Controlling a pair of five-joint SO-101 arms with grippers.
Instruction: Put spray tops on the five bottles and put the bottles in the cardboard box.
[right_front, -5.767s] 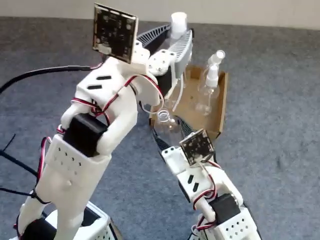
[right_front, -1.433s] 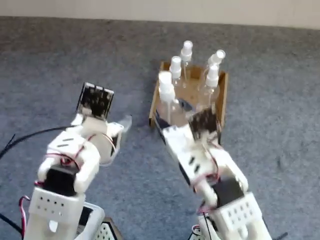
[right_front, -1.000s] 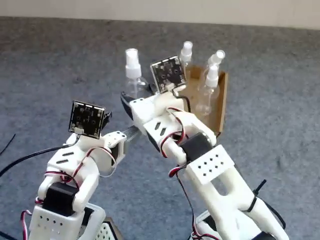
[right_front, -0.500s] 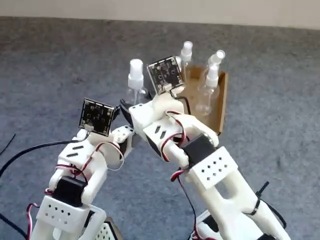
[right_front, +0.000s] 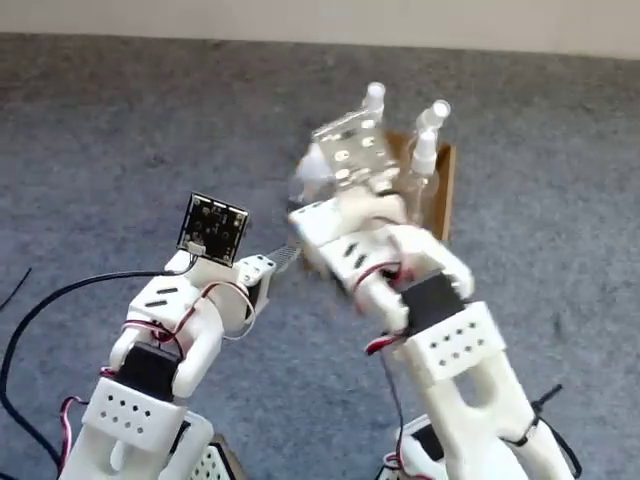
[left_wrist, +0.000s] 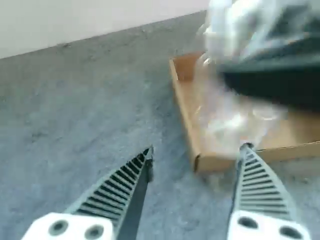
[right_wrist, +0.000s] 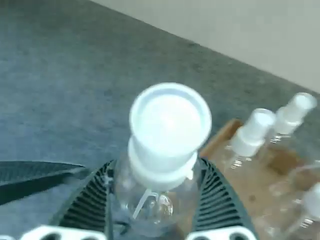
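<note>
The left arm (right_front: 165, 305) and right arm (right_front: 465, 345) are white plastic with black servo blocks, thin red and black wires at the joints and rows of small holes near the bases. A dark square circuit board (right_front: 214, 228) tops the left wrist. The left gripper (left_wrist: 196, 148) has black ribbed jaws.

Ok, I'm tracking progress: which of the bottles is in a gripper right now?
The bottle with the white spray top, clamped between the right gripper's fingers. The other bottles stand ungripped in the cardboard box.
</note>
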